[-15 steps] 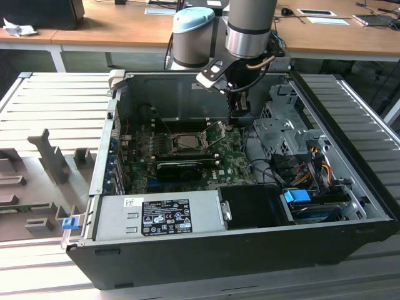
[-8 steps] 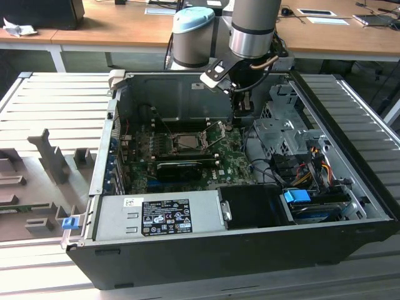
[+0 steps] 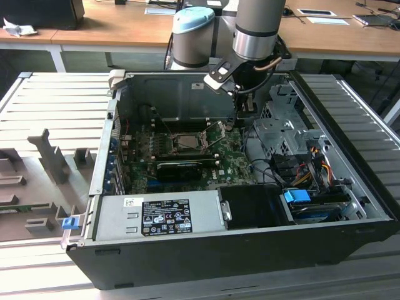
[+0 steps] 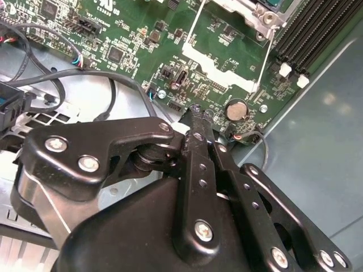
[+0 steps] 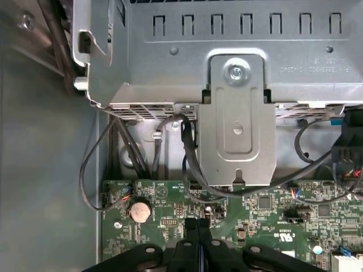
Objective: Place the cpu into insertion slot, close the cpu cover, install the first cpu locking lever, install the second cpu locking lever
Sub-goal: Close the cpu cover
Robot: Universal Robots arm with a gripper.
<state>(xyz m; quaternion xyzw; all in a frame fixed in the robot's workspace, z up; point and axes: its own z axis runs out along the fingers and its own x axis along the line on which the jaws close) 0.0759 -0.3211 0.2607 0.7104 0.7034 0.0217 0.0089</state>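
My gripper [image 3: 245,110] hangs shut and empty over the far corner of the green motherboard [image 3: 228,164], on the exterior view's right of the insertion slot [image 3: 187,142]. In both wrist views the black fingertips [image 4: 198,116] [image 5: 197,225] are pressed together just above the board, next to a coin battery [image 4: 235,109] [image 5: 140,211]. The silvery cpu cover [image 4: 249,8] stands open, swung up off the socket. The two thin bars toward the gripper are the sides of the open cover. I cannot make out the cpu for certain.
A black graphics card [image 3: 178,167] lies in front of the socket, with the power supply [image 3: 156,215] at the case front. The grey drive cage [image 3: 278,128] [image 5: 238,113] and cables [image 3: 300,169] crowd the exterior view's right. Long memory slots [image 4: 312,34] run beside the socket.
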